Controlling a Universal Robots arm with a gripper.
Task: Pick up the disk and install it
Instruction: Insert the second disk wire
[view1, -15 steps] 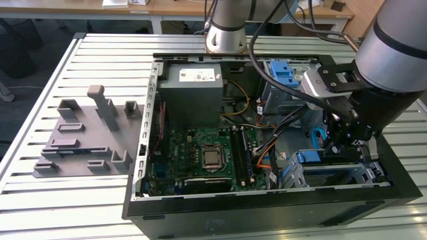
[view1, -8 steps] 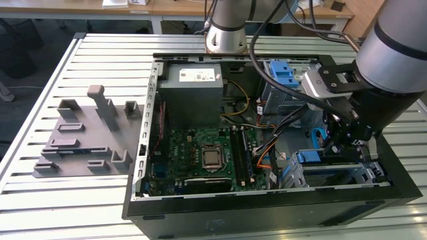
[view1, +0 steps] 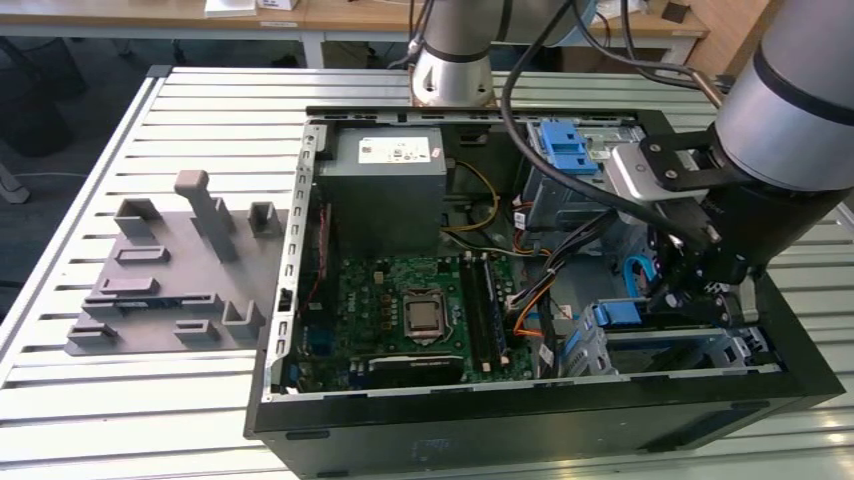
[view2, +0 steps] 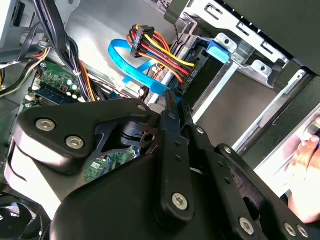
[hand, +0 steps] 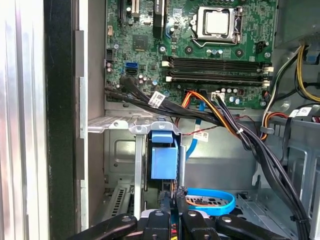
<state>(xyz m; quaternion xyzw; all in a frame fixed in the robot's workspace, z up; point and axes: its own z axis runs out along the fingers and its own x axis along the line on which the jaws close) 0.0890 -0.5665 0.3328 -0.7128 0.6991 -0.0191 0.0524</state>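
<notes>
Gripper (hand: 172, 197), black w/ two thin fingers, hangs low inside the open black computer case (view1: 534, 425), at the corner w/ the metal drive cage (hand: 117, 127). Its fingers stand very close together, almost touching, and hold something thin between them. Probably they are narrow like this so they can fit into the tight slot and grasp.

Just beyond the fingertips is the disk (hand: 164, 160), a flat silver-metal hard drive w/ blue plastic rails. It stands on edge between the cage walls and shows mostly its blue end, so it seems to sit in its bay. I cannot tell if it is pushed fully home.

Beside it a flat blue data cable (hand: 210, 202) curls on the cage floor, not connected as far as I can see. Farther on, a bundle of black cables (hand: 240, 135) crosses over. Then comes the green motherboard (hand: 200, 50), and farthest the grey metal power supply box (view1: 387, 175).
</notes>
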